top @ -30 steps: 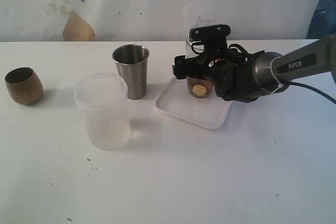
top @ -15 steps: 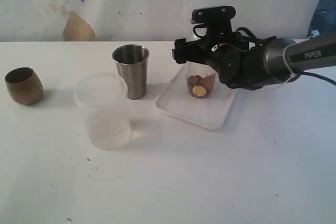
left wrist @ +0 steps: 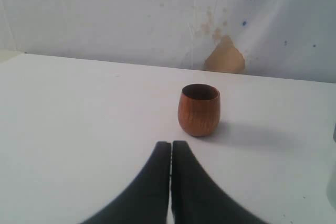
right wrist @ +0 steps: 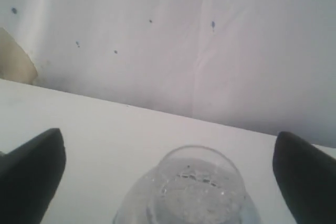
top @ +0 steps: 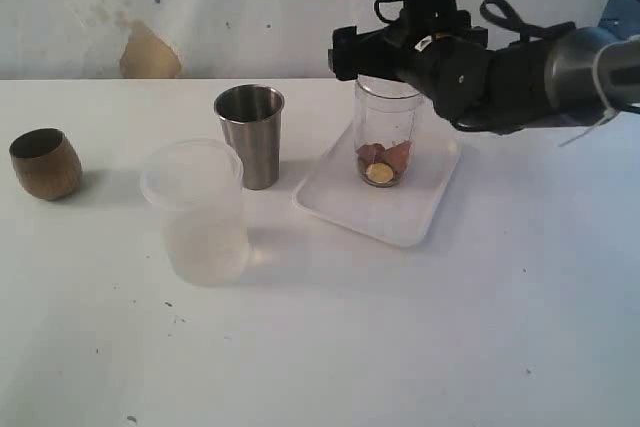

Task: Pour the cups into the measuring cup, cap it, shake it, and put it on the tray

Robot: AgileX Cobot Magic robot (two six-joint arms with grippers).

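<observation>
Fingers [right wrist: 32, 170] of the right claw [top: 388, 59] stood spread wide, released and grasping nothing. The claw hung just above the measuring cup [top: 386, 132], apart from it. That cup was a clear, straight-sided cylinder, upright, capped by a clear domed lid [right wrist: 190, 192]. On its floor lay reddish-brown pieces [top: 388, 154] and one round yellow piece [top: 380, 174]. It stood on the tray [top: 405, 219], a flat white rectangle with rounded corners and a low rim, lying askew toward the far edge of the counter [top: 420, 347], right of its middle. Just beside the tray's left end stood the steel tumbler [top: 250, 137], upright and tapered. Nearer the front edge, close to the tumbler, was the frosted plastic cup [top: 195, 215]. The brown wooden cup [top: 45, 163] sat well apart, close to the left edge. The left claw [left wrist: 171, 182] was clenched, its fingers pressed together on nothing, well above the counter and pointing at the wooden cup.
</observation>
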